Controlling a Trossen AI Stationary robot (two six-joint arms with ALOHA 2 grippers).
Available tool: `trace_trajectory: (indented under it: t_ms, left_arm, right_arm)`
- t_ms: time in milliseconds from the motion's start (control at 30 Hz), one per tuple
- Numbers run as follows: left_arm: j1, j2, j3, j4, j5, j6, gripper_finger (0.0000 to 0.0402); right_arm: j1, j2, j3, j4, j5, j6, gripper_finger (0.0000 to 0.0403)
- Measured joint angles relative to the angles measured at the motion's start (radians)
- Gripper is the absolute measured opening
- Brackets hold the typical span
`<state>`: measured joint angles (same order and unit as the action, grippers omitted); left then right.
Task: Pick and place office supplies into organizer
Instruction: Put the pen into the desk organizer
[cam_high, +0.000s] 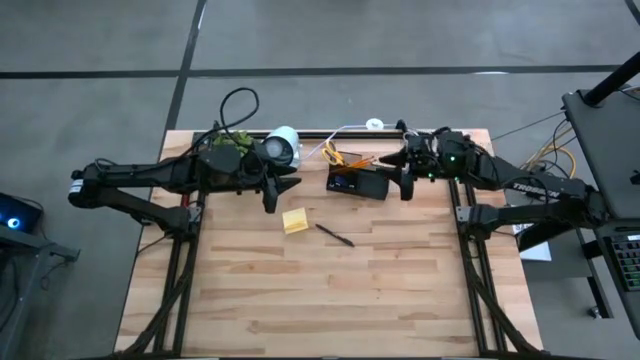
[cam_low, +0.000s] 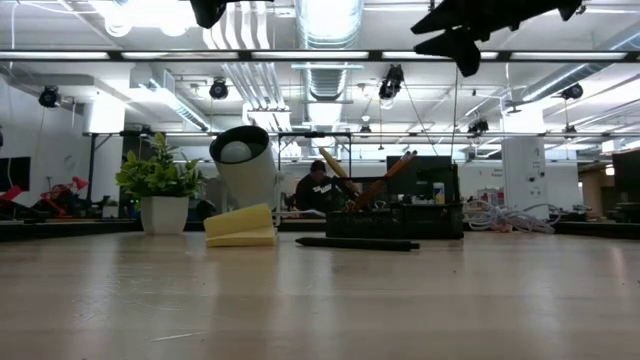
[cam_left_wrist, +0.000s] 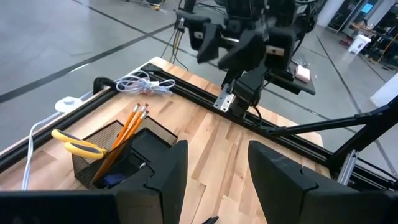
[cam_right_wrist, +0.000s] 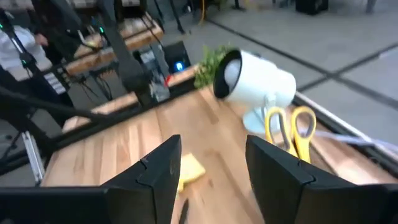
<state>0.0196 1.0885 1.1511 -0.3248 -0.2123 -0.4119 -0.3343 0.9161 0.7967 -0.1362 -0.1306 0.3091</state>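
Bright ceiling lights glare in the low view; the right wrist view is motion-blurred.

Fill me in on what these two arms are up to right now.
Neither arm holds anything. The left gripper hangs open left of the black organizer; the right gripper hangs open at its right end. Yellow-handled scissors and orange pencils already stand in the organizer. A yellow sticky-note pad and a black pen lie on the table in front of it.
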Motion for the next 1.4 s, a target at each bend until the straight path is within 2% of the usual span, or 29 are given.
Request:
trace_trajectory:
  t_ms: [167,433,667,833,1067,1300,1400]
  left_arm:
    - [0.000,0.001,0.000,-0.027,-0.002,0.006,0.0153]
    - [0.000,-0.011,0.000,-0.172,-0.002,0.008,0.0153]
    - [0.000,-0.012,0.000,-0.210,-0.001,0.029,0.0153]
    - [0.000,-0.021,0.000,-0.242,-0.001,0.057,0.0153]
    - [0.000,-0.043,0.000,-0.281,-0.001,0.079,0.0153]
    - [0.000,-0.045,0.000,-0.293,-0.001,0.079,0.0153]
    - [0.000,-0.044,0.000,-0.293,-0.001,0.080,0.0153]
  right_arm:
    - [0.074,0.011,0.000,-0.077,0.099,0.014,0.0169]
    - [0.184,0.020,0.001,-0.077,0.210,0.047,0.0169]
    - [0.278,0.161,0.108,-0.222,0.262,0.074,0.0169]
    - [0.315,0.314,0.254,-0.369,0.264,0.075,0.0169]
    - [0.322,0.502,0.399,-0.458,0.253,0.073,0.0169]
    - [0.322,0.677,0.485,-0.455,0.112,0.108,0.0168]
    - [0.322,0.758,0.523,-0.453,0.097,0.141,0.0163]
